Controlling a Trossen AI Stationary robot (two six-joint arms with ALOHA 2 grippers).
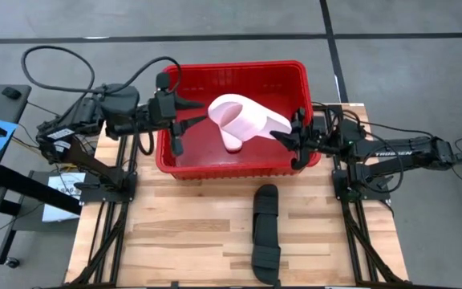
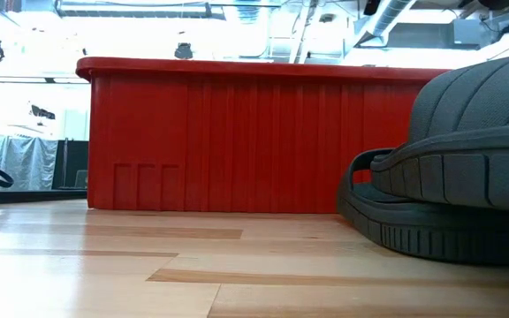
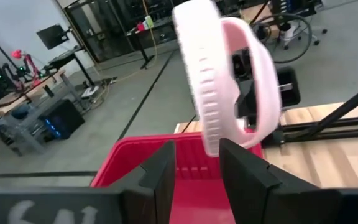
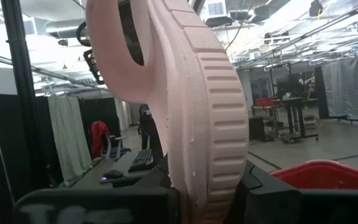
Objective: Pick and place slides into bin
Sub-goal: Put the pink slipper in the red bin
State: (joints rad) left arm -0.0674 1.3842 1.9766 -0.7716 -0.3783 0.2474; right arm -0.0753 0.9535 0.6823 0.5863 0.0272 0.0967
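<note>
The red bin (image 1: 184, 164) stands at the table's far middle; the low view shows its near wall (image 2: 228, 141). My right gripper (image 1: 293, 132) is shut on a pale pink slide (image 1: 243, 116) held above the bin. The slide also shows in the left wrist view (image 3: 229, 81). A pale pink piece (image 1: 232, 143) shows lower down against the bin; I cannot tell whether it is part of the same slide or a second slide. My left gripper (image 1: 189, 117) is open over the bin's left part, short of the slide's strap end. Two black slides (image 1: 266, 233) lie end to end on the table in front of the bin. My right gripper pinches the pink slide's sole at its heel end (image 4: 210, 186) between its two fingers, one on each flat face. The fingers come level from the table's right. The slide is lifted clear above the bin, turned on edge, strap end (image 1: 229, 108) pointing toward my left gripper.
The near black slide (image 2: 449, 177) fills the right of the low view. Bare wood lies left of the black slides (image 1: 175, 233). Arm bases and cables stand at both sides of the bin.
</note>
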